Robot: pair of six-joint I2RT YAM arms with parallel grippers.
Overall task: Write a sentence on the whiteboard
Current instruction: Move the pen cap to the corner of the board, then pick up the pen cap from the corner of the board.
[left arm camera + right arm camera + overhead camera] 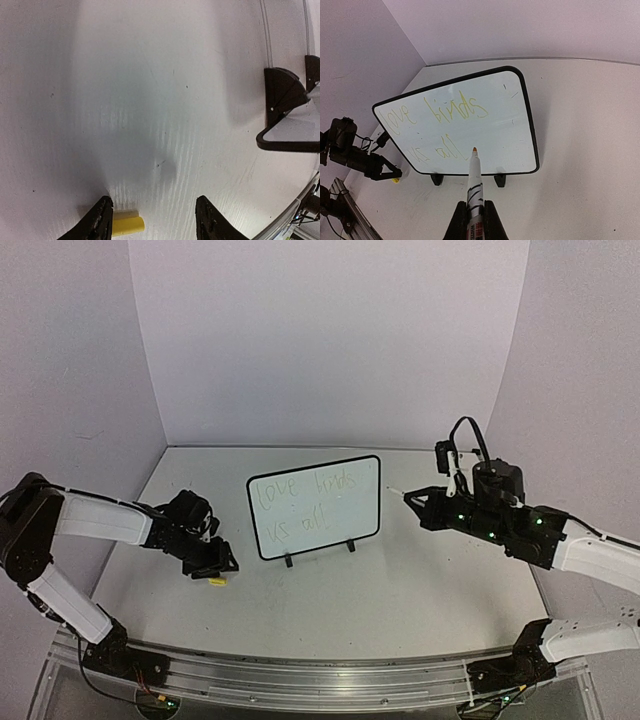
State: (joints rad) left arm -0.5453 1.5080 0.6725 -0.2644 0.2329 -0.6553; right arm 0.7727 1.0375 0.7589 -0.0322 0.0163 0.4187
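Your board [315, 508] stood at the middle of the table [400, 590], upright on its two black feet [437, 179] and leaning back a little, its face toward the arms. The sentence [300, 504] ran across it in two faint greenish lines. The top line began with "love", and its second word looked like "birds". The lower line looked like "us all".

Your right gripper [475, 207] was clamped on a marker [474, 175], jaws together around the barrel, with the tip pointing toward the board. From the right wrist the tip lined up with the lower line of writing. From above it sat just off the board's right edge, apart from the surface.

Your left gripper [155, 222] hung low over the table to the left of the board, fingers [100, 222] apart and closed on nothing. A small yellow cap [128, 225] lay on the table between them, just beside one finger and well clear of the other. You could not tell whether it touched that finger. The board's near corner and both feet showed at the right edge of the left wrist view, well apart from the gripper.
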